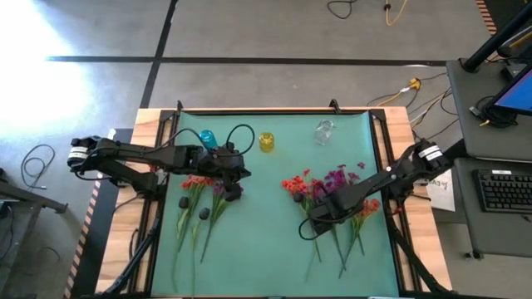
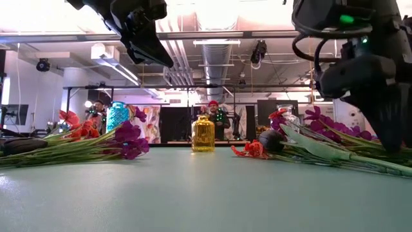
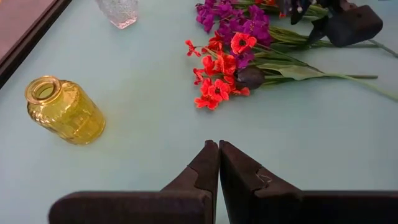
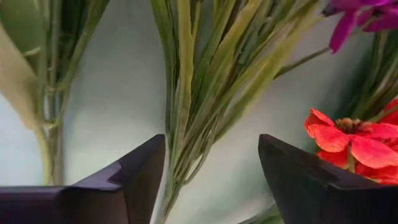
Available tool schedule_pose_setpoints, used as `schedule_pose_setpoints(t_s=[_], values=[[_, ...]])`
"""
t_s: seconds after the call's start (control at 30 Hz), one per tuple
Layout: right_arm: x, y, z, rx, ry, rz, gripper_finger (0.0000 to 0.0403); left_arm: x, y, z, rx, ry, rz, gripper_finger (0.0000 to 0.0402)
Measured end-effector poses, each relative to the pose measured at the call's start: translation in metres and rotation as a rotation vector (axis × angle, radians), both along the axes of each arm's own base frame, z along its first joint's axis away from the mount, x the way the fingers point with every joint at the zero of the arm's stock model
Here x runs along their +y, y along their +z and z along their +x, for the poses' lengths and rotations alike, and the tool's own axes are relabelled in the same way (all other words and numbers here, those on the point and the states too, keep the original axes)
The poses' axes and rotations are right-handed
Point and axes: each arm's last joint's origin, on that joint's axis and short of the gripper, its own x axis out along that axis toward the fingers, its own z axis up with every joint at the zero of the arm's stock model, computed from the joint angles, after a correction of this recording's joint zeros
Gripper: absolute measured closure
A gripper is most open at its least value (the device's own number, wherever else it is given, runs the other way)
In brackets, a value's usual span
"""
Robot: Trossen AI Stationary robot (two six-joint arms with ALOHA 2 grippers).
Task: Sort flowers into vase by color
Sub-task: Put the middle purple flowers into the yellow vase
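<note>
The right gripper [image 4: 211, 180], released, straddles green stems [image 4: 193, 93]; it should isolate one stem before clenching. The left gripper [image 3: 218, 163] waits clenched, empty.

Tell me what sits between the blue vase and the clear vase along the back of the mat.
The yellow vase stands between the blue vase and the clear vase, apart from both; the high view shows it best.

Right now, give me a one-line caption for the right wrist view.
Right gripper, jaws open, straddles a bundle of green stems beside an orange-red flower.
</note>
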Motion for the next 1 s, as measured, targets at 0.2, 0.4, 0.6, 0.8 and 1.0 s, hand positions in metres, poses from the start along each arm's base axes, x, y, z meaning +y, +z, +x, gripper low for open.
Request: schedule_pose_setpoints(t_s=[0.2, 0.4, 0.6, 0.8, 1.0], values=[[0.0, -0.003, 0.001, 0.004, 0.018, -0.001, 0.0117, 0.0, 0.0, 0.0, 0.001, 0.0, 0.0, 0.0401], [0.002, -0.003, 0.005, -0.04, 0.02, 0.016, 0.0115, 0.0, 0.0, 0.0, 0.001, 0.001, 0.0, 0.0401], [0.005, -0.014, 0.012, -0.055, 0.026, 0.021, 0.0122, 0.0, 0.0, 0.0, 0.0, 0.001, 0.0, 0.0401], [0.005, -0.02, 0.014, -0.035, 0.038, 0.017, 0.0141, 0.0, 0.0, 0.0, 0.0, 0.001, 0.0, 0.0401], [0.005, -0.017, 0.013, -0.044, 0.009, 0.017, 0.021, 0.0, 0.0, 0.0, 0.0, 0.001, 0.0, 0.0401]])
